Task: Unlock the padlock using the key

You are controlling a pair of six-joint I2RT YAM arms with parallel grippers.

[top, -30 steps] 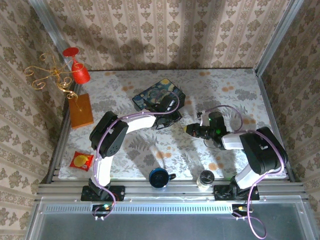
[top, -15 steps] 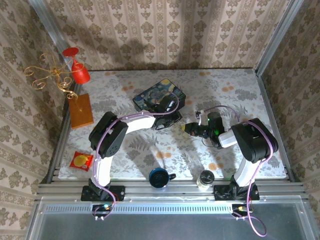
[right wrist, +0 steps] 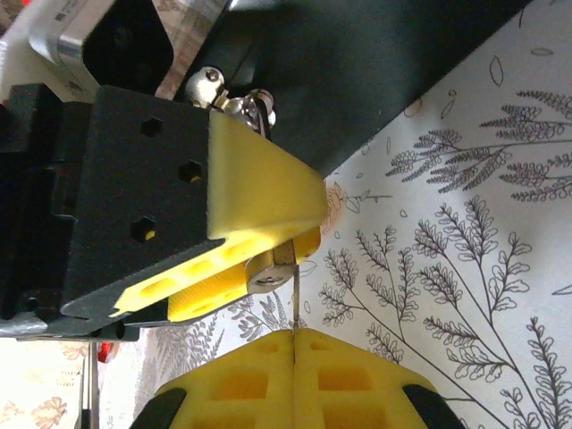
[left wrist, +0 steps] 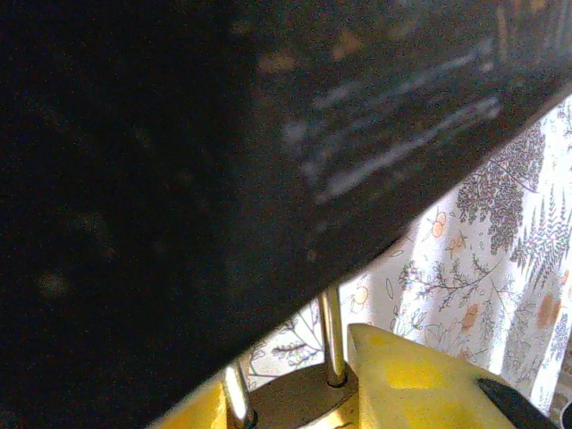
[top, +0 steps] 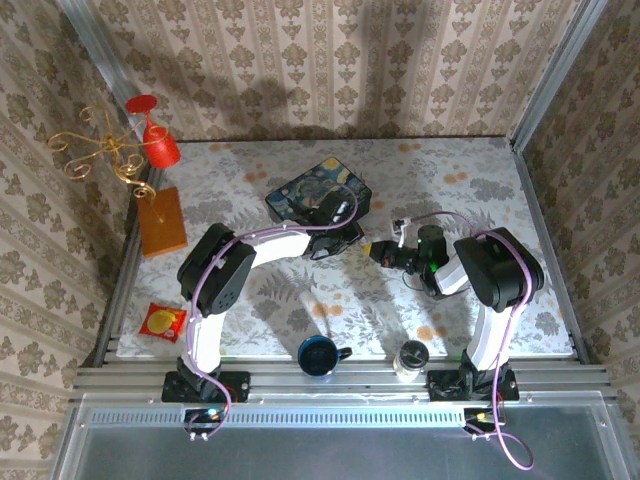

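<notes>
Over the floral bench, your left fingers clamped the padlock steady so your right fingers, pinched tight on the key, could feed it in

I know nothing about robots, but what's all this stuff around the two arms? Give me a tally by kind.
Drinking vessels: 2 (blue mug, red goblet)
Containers: 2 (painted tin, jar)
Wire stand on wooden base: 1
Red-and-yellow packet: 1
padlock: 1
key: 1
Total: 8
</notes>
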